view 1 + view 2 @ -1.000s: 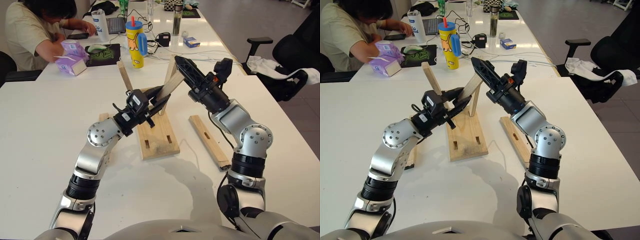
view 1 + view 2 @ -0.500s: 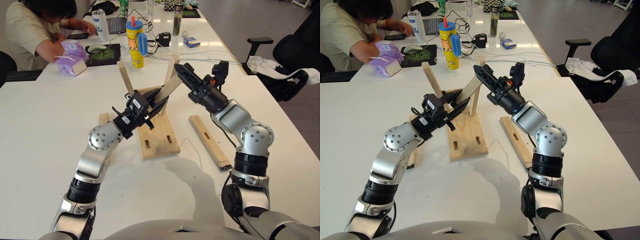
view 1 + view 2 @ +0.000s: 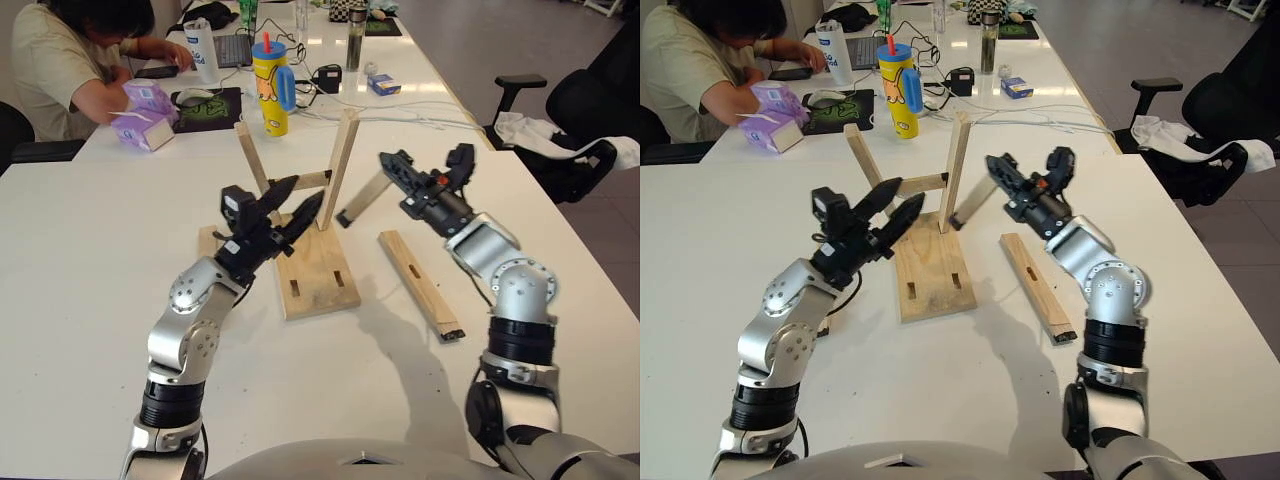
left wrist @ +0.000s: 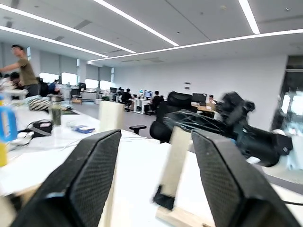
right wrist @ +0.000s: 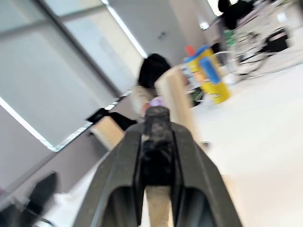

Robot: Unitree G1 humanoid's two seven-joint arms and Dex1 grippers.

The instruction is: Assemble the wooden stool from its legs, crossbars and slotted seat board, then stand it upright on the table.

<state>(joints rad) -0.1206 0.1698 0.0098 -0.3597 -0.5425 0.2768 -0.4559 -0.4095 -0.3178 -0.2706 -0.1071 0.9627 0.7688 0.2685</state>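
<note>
The slotted seat board [image 3: 318, 272] lies flat mid-table. Two legs stand on its far end, one tilted [image 3: 249, 154] and one nearly upright [image 3: 339, 165], joined by a short crossbar [image 3: 307, 181]. My right gripper [image 3: 392, 168] is shut on the upper end of a wooden bar [image 3: 362, 200]. The bar slants down in the air beside the upright leg. My left gripper [image 3: 308, 187] hovers open just left of that leg, nothing between its fingers [image 4: 80, 184]. The left wrist view shows the bar [image 4: 175, 161] straight ahead.
A slotted plank [image 3: 420, 283] lies on the table right of the seat board. Another wooden piece [image 3: 207, 239] lies under my left arm. A yellow cup [image 3: 270, 85] and a purple box [image 3: 145, 116] stand on the far table. An office chair [image 3: 585, 110] is at right.
My left gripper has let go of the bar's lower end, opened and drawn back to the left. My right gripper has moved right and lower with the bar, which now leans less steeply.
</note>
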